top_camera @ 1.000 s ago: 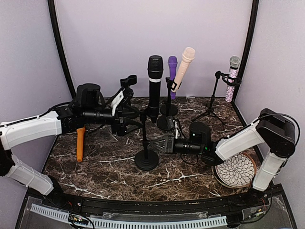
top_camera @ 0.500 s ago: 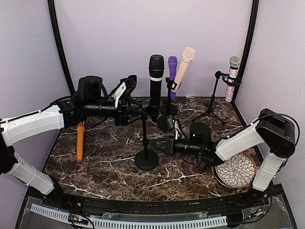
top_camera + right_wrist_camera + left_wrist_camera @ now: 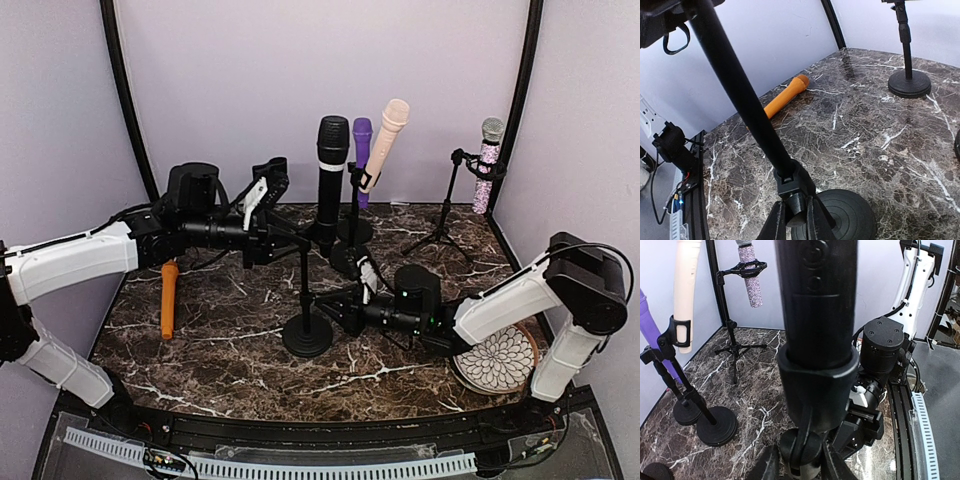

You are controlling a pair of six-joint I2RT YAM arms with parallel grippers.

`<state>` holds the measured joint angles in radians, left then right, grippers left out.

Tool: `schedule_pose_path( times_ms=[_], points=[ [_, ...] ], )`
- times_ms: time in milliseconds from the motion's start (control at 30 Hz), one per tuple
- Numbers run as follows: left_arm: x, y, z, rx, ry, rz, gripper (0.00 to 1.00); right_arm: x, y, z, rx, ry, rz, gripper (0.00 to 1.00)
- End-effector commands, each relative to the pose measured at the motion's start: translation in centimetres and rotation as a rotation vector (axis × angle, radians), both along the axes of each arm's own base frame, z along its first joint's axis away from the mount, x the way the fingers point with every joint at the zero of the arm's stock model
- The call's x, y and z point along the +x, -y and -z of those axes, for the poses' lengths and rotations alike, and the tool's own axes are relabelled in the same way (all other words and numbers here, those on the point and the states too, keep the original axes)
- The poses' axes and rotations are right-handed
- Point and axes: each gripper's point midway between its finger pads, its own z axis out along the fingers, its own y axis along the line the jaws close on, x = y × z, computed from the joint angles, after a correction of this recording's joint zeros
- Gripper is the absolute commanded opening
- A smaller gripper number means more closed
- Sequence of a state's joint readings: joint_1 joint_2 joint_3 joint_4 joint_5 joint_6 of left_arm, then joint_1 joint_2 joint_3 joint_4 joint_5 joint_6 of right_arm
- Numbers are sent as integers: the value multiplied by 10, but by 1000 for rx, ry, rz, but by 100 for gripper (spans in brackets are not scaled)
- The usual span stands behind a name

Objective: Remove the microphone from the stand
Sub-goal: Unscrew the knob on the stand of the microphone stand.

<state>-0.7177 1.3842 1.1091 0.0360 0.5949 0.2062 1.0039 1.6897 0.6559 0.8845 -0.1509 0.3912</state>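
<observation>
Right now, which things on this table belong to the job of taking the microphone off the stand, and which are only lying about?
In the job: black microphone, stand, left gripper, right gripper (shut on the stand).
Not in the job: orange microphone, purple microphone, cream microphone, glitter microphone, plate.

The black microphone (image 3: 817,315) has a smooth, faintly shiny, plastic-looking body, its clip (image 3: 817,385) is matt black, and the stand (image 3: 740,95) is a smooth, matt black, metal-looking tube. The table (image 3: 230,350) top looks like polished dark marble with white veins. The orange microphone (image 3: 168,300) looks like smooth plastic, while the silver microphone (image 3: 487,180) has a rough, glittery coat.
</observation>
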Motion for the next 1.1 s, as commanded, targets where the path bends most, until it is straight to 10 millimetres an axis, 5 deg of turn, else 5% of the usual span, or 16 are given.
schedule_pose_path(
  times_ms=[0, 100, 267, 433, 633, 867, 1067],
  points=[
    [-7, 2, 6, -6, -2, 40, 30, 8, 15, 10, -85, 125, 106, 0],
    [-9, 2, 8, -6, -3, 48, 26, 9, 19, 0, -60, 143, 140, 3],
    [-10, 0, 13, 1, 3, 46, 26, 8, 31, -23, 1, 133, 184, 56],
    [-12, -1, 15, 0, 0, 50, 26, 4, 48, -37, 38, 91, 222, 77],
    [-12, 0, 18, -1, -10, 52, 25, 17, 66, -22, 97, -162, 308, 78],
    [-11, 0, 20, 1, -17, 46, 25, -6, 42, -29, 143, -292, 105, 78],
    [-11, -1, 22, 5, -21, 41, 25, -4, 31, -32, 184, -367, 42, 77]
  ],
)
